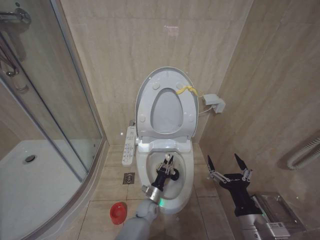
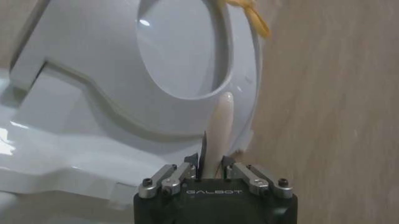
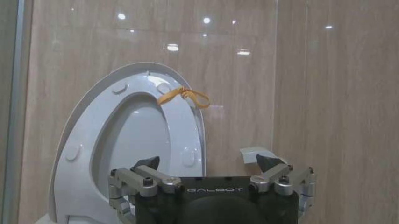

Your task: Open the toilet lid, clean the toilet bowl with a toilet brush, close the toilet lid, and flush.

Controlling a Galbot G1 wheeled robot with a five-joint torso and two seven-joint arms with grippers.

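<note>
Nearest the head camera, the left arm is reached over the toilet bowl (image 1: 172, 197), its left hand (image 1: 167, 162) held inside the basin with fingers closed narrow on the toilet brush (image 2: 219, 128); the thin white handle is seen pinched between the fingers in the left wrist view, and the black bristle head is seen low in the bowl beside the hand. Behind the bowl, the toilet lid (image 1: 145, 90) is raised upright against the wall, with the seat ring (image 1: 187, 117) lifted against it and a yellow strap (image 1: 188, 90) hung near its top edge. Right of the bowl, the right hand (image 1: 227, 165) is held above the floor with fingers spread wide, gripping nothing. Left of the bowl, a red holder cup (image 1: 118, 212) is set on the floor tiles.
</note>
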